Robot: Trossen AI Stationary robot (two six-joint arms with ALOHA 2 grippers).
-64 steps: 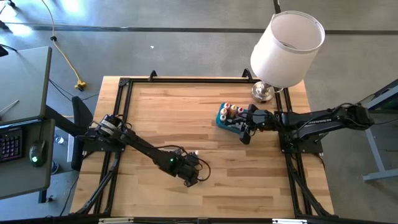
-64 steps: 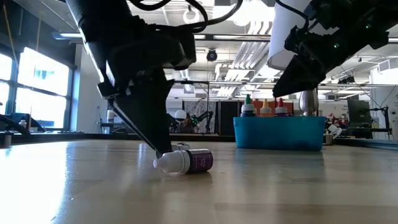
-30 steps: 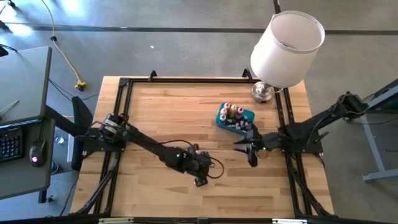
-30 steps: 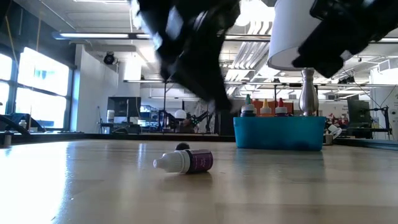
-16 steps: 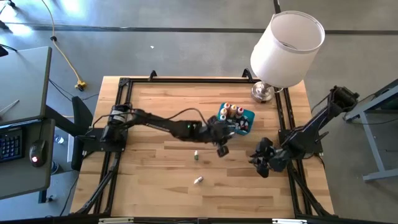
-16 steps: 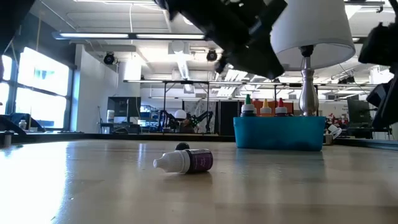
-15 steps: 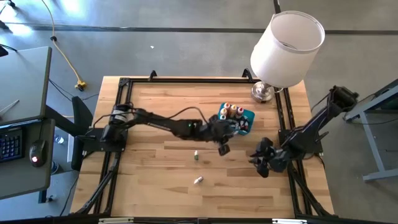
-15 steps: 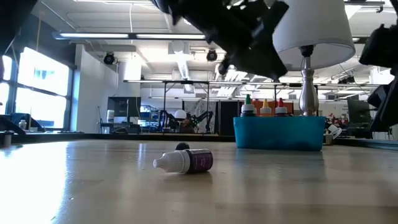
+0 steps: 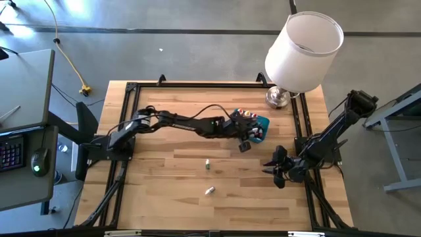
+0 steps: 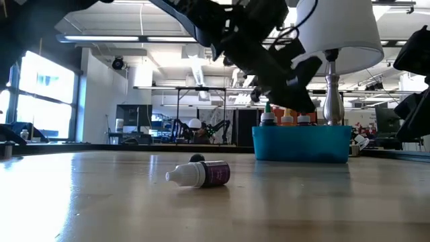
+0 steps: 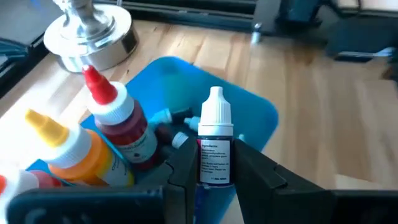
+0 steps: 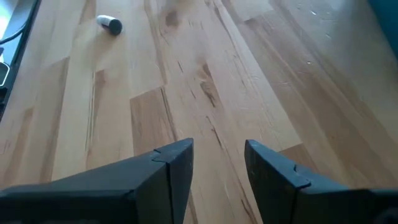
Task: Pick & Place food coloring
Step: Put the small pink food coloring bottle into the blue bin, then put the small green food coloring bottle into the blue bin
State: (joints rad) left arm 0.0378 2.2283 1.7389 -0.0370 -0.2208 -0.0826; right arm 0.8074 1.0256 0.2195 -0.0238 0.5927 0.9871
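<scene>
Left claw (image 11: 214, 171) now grips a white-capped dropper bottle (image 11: 215, 146) upright over the teal bin (image 9: 262, 122) near the worktop's (image 9: 171, 112) far right corner, having carried it there from the front; release looks next. Right claw (image 12: 214, 165), parted and empty, has drawn back to the right edge. Two bottles (image 9: 209, 190) remain.

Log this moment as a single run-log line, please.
left gripper: shut on white-capped bottle, over teal bin | right gripper: open, empty, near table's right edge | loose bottles: two on table
</scene>
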